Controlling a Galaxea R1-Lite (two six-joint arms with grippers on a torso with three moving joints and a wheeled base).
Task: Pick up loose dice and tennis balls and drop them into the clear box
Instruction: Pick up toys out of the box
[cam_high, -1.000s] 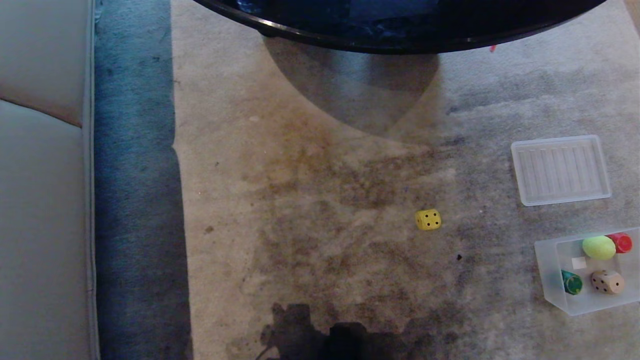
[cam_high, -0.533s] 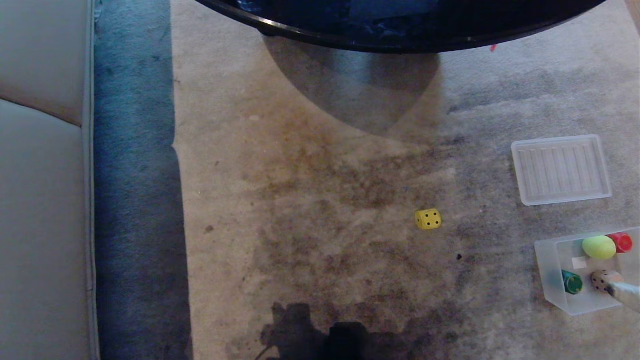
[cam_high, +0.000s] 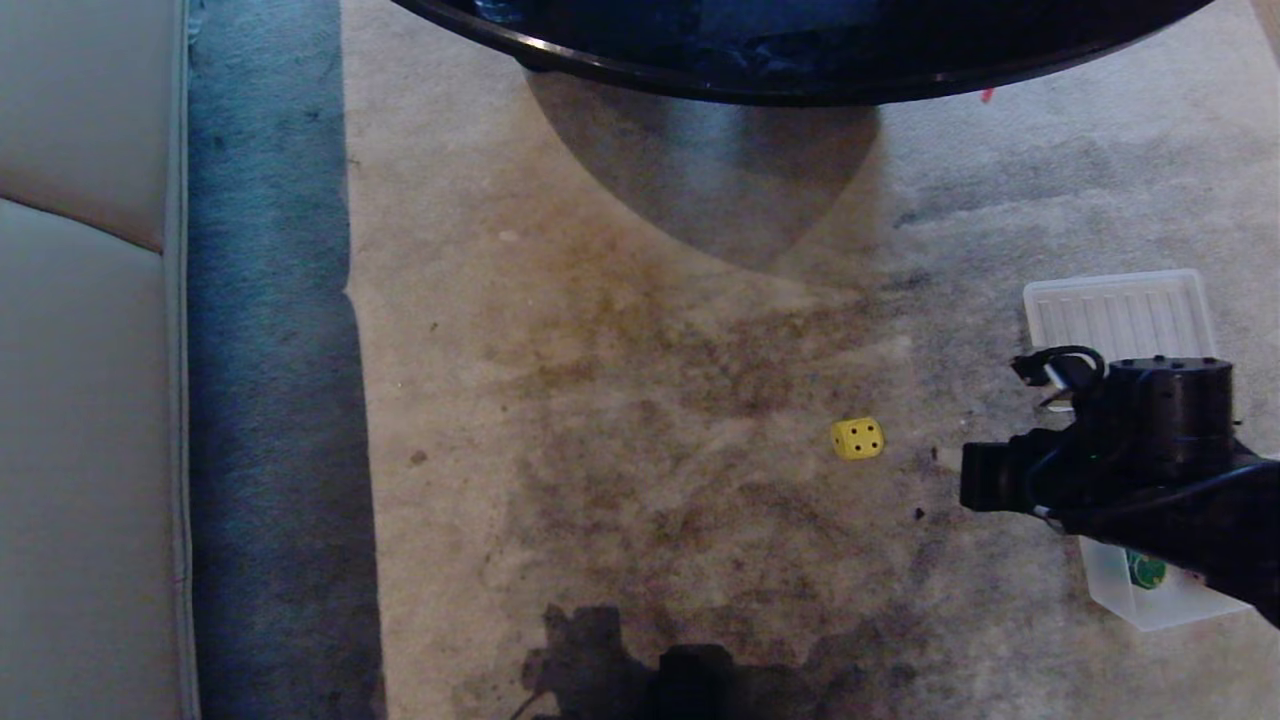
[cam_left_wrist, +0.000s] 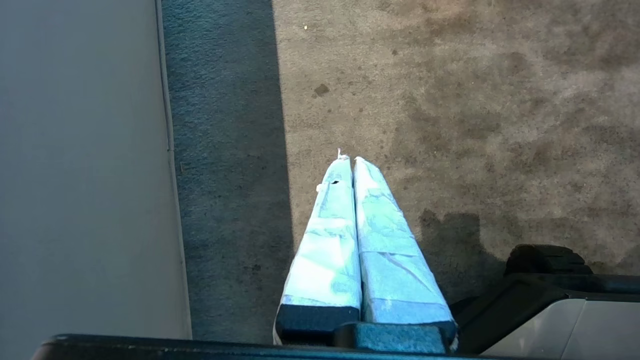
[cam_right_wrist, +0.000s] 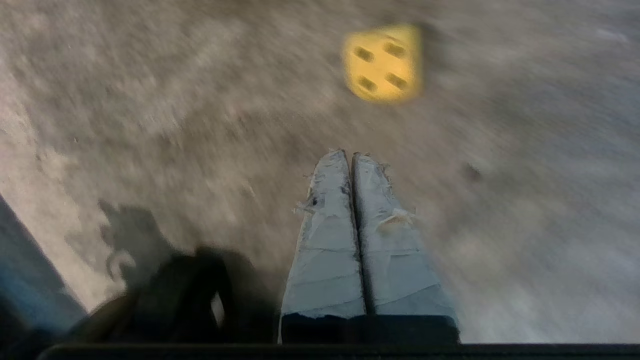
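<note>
The yellow die (cam_high: 856, 439) lies alone on the stained carpet (cam_high: 640, 420), a four-pip face up, its corners rounded and its dark pips crisp in the head view. It sits a little right of centre there. In the right wrist view it shows ahead of the claw tips at about one o'clock, not touching them.

Judging by this, the step in hand is the reach for that die. The right claw (cam_right_wrist: 351, 156) is clenched, its taped fingers pressed together and holding nothing. So the next move calls for spreading the fingers, lining up over the cube and coming down to straddle two flat faces.

From the die, the right arm (cam_high: 1120, 460) stands at three o'clock, close by. Behind it the clear box (cam_high: 1150, 605) shows only a corner at about four o'clock, with what looks like the dark green cylinder (cam_high: 1143, 570) inside, though the arm hides most of it. The ribbed lid (cam_high: 1115, 310) lies at about two o'clock.

The left claw (cam_left_wrist: 351, 160) hangs clenched and empty near the sofa edge (cam_left_wrist: 75, 175).
</note>
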